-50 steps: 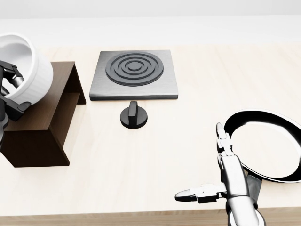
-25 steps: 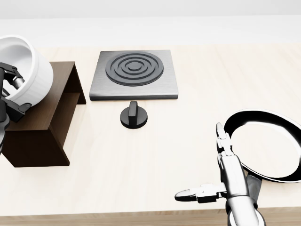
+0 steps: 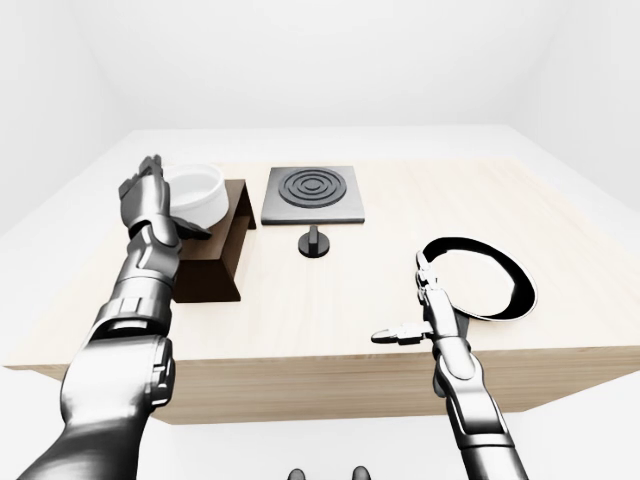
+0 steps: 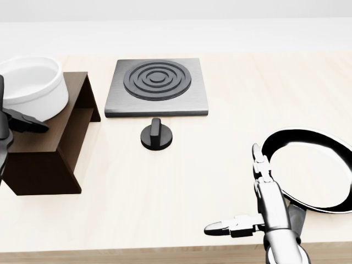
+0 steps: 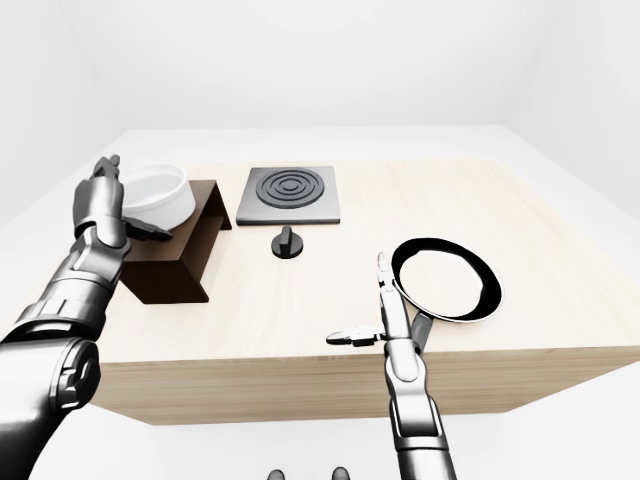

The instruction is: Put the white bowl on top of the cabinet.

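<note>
Head view's left edge crops the left hand (image 4: 4,118) (fingers only).

Pale wood table (image 4: 181,181) under me, with a lighter band along its top edge in the head view. White walls and floor all round in the eye views.

Grey square hotplate (image 4: 158,87) near the top of the head view, left of centre, lying flat; dark concentric rings on its face.

Black knob (image 4: 156,135) just below the hotplate, apart from it, with an upright grip on a round base.

Black pan (image 4: 311,168) at the right edge of the head view, glossy rim, pale inside. Its handle points toward the bottom; I cannot make out the end.
</note>
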